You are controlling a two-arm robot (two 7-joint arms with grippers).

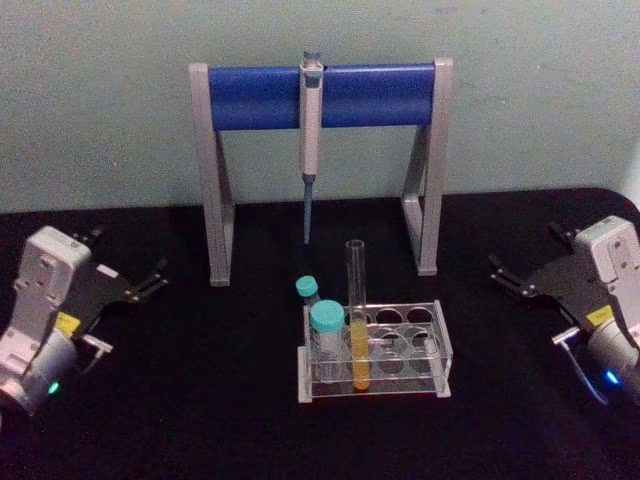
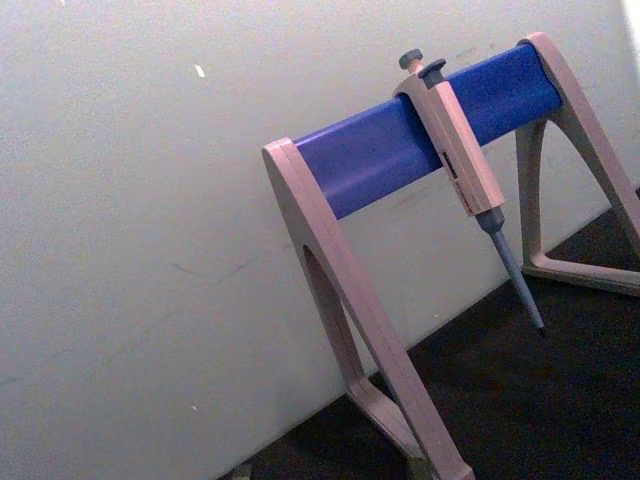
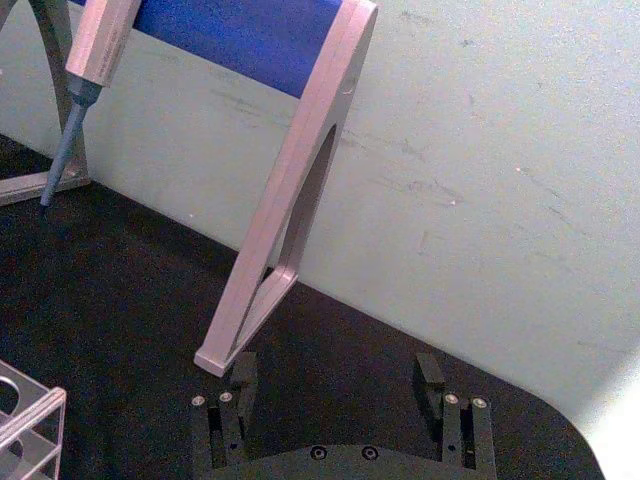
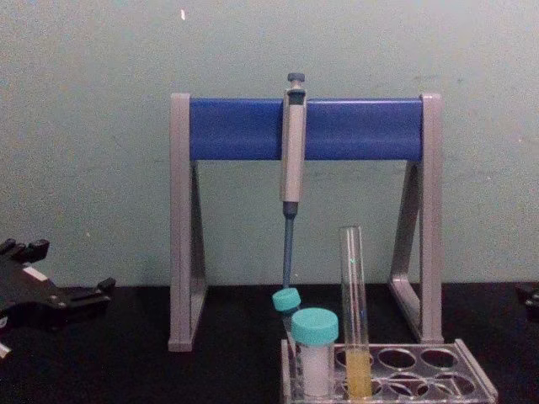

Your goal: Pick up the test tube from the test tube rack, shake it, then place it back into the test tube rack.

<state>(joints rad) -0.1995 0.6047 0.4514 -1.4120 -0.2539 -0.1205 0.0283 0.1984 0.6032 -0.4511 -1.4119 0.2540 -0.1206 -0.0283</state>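
Note:
The test tube (image 1: 356, 300) stands upright in the front row of the clear test tube rack (image 1: 441, 350), with yellow liquid in its lower part. From the chest the test tube (image 4: 354, 295) rises well above the rack (image 4: 473, 380). My left gripper (image 1: 152, 279) rests open on the black table far to the rack's left, and it also appears in the chest view (image 4: 67, 271). Far to the rack's right, my right gripper (image 1: 498, 274) is open too, its fingers (image 3: 240, 372) spread wide with nothing between them. A corner of the rack (image 3: 30, 420) lies off to its side.
Two teal-capped vials (image 1: 326, 325) (image 1: 307, 288) stand in the rack just left of the tube. Behind the rack is a grey and blue pipette stand (image 1: 250, 96) with a pipette (image 1: 311, 120) hanging from its bar. A pale wall closes the back.

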